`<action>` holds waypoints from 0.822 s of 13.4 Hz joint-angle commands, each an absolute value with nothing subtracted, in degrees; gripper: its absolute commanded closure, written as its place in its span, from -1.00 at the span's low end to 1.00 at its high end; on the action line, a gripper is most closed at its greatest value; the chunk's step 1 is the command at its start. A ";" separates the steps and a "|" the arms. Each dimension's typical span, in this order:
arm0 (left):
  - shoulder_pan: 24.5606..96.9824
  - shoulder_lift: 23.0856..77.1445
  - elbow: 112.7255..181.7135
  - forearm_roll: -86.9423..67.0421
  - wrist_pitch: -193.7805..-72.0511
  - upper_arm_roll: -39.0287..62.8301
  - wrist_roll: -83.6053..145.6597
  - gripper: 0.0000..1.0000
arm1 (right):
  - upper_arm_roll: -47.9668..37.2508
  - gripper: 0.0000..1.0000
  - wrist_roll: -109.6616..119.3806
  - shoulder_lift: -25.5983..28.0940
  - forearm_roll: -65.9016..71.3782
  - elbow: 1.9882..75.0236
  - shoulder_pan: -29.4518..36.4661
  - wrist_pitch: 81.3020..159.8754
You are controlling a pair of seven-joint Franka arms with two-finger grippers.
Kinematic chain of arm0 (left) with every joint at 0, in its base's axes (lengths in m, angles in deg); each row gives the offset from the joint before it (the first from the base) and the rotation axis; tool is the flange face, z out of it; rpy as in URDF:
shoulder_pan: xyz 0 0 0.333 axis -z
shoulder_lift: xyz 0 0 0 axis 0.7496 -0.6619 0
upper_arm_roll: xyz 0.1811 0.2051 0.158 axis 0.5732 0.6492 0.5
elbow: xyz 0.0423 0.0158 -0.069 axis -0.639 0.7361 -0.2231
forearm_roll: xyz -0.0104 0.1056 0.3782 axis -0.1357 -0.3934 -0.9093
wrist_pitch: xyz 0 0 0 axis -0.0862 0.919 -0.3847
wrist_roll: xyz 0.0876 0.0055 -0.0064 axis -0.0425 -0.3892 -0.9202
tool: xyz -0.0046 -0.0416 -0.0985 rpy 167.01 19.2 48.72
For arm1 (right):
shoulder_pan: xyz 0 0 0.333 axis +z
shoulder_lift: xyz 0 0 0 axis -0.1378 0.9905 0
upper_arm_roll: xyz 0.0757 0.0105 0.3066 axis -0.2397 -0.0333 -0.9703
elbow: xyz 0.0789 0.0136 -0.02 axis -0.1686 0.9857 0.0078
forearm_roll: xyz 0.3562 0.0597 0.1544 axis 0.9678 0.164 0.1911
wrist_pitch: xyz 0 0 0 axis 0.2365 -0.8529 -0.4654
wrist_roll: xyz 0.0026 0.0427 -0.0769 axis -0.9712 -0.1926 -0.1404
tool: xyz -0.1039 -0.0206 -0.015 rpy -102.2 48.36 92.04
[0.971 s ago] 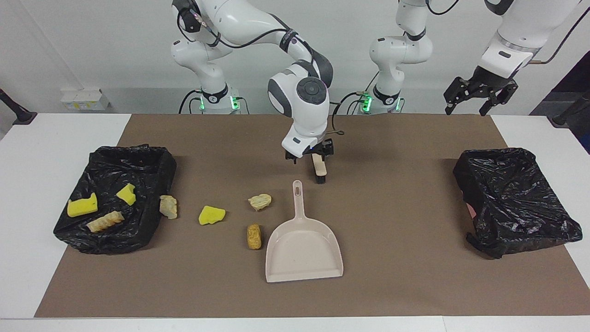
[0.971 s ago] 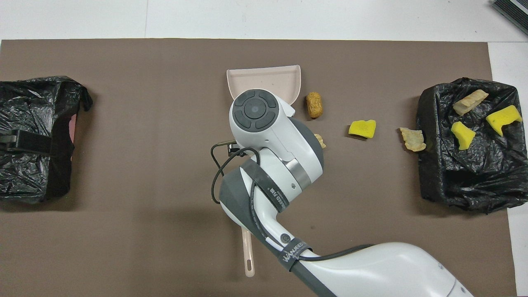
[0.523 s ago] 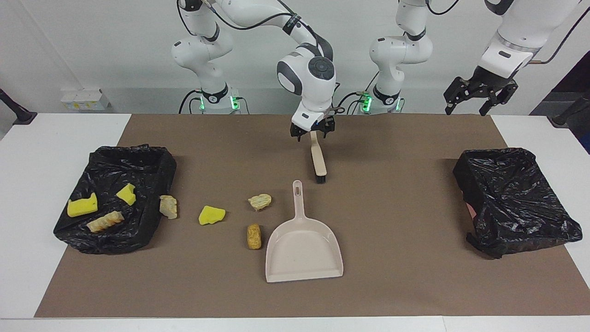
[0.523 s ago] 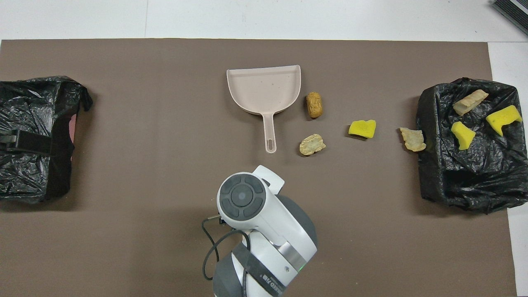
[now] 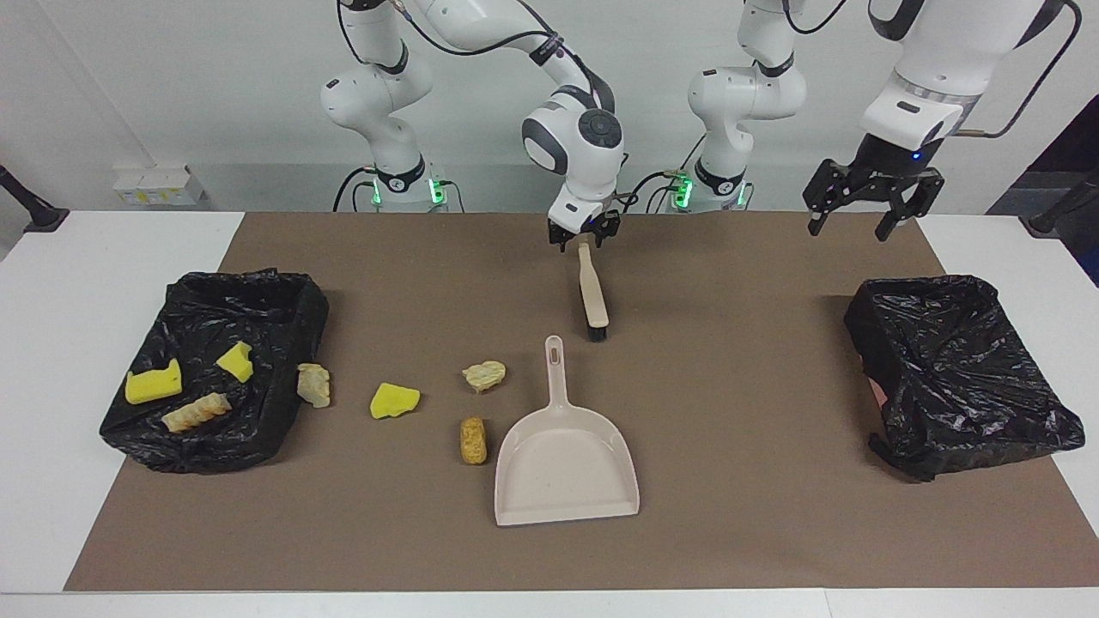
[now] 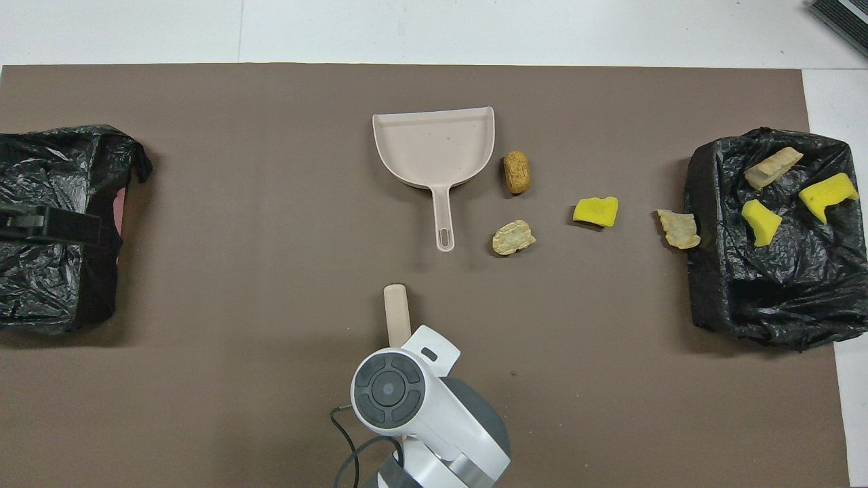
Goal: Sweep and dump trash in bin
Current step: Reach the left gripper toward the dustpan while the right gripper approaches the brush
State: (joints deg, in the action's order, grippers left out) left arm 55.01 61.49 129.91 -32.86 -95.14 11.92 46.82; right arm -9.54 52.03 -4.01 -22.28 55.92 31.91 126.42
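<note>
A brown paper mat (image 5: 755, 515) covers the middle of the white table (image 5: 103, 257). The right gripper (image 5: 584, 233) hangs over the handle tip of the slim beige hand brush (image 5: 592, 292), which lies flat on the mat with its dark bristle end pointing away from the robots; whether the jaws are apart or closed there I cannot tell, nor whether they touch the handle. The left gripper (image 5: 865, 209) hovers with its jaws spread wide and empty, over the mat's edge at the left arm's end of the table, at eleven o'clock in the facing view from the black bag-lined bin (image 5: 953, 369).

The beige plastic dustpan (image 5: 562, 455) lies at six o'clock from the brush in the facing view, handle toward the robots. The trash is in two groups. Four pieces lie on the mat: an orange-tan bread lump (image 5: 473, 440) just beside the pan, a pale crumpled bread piece (image 5: 484, 375), a yellow foam sponge chunk (image 5: 394, 401) and a tan scrap (image 5: 313, 384) against the wall of a second black bag-lined bin (image 5: 283, 300) at the right arm's end. Inside that bin rest two yellow sponge pieces (image 5: 154, 384) and a ridged tan stick (image 5: 196, 413).
</note>
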 commanded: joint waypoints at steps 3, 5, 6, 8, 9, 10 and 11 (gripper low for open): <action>63.22 54.83 129.08 -34.91 -100.25 12.56 39.91 -1.00 | -9.41 -0.42 52.67 -5.65 -21.00 56.83 31.90 127.09; 64.98 51.66 128.46 -34.82 -107.87 12.29 32.88 -1.00 | -9.41 -0.29 52.76 -5.66 -21.00 56.66 31.90 127.09; 67.25 49.56 127.94 -34.91 -109.74 12.29 30.32 -1.00 | -9.41 -0.26 52.59 -5.83 -21.00 56.40 31.81 127.09; 69.20 43.42 123.56 -34.74 -110.90 12.20 28.11 -1.00 | -9.41 -0.15 52.76 -5.83 -21.00 56.31 31.81 127.09; 70.34 40.78 121.45 -34.74 -112.55 12.20 27.06 -1.00 | -9.41 -0.03 52.50 -5.83 -21.00 56.31 31.81 127.09; 70.96 38.92 120.82 -34.56 -115.18 12.12 26.87 -1.00 | -9.41 0.11 52.67 -5.83 -21.00 56.31 31.81 127.09; 71.92 37.77 120.81 -34.39 -117.12 12.03 26.52 -1.00 | -9.41 0.24 52.76 -5.74 -21.00 56.22 31.81 127.09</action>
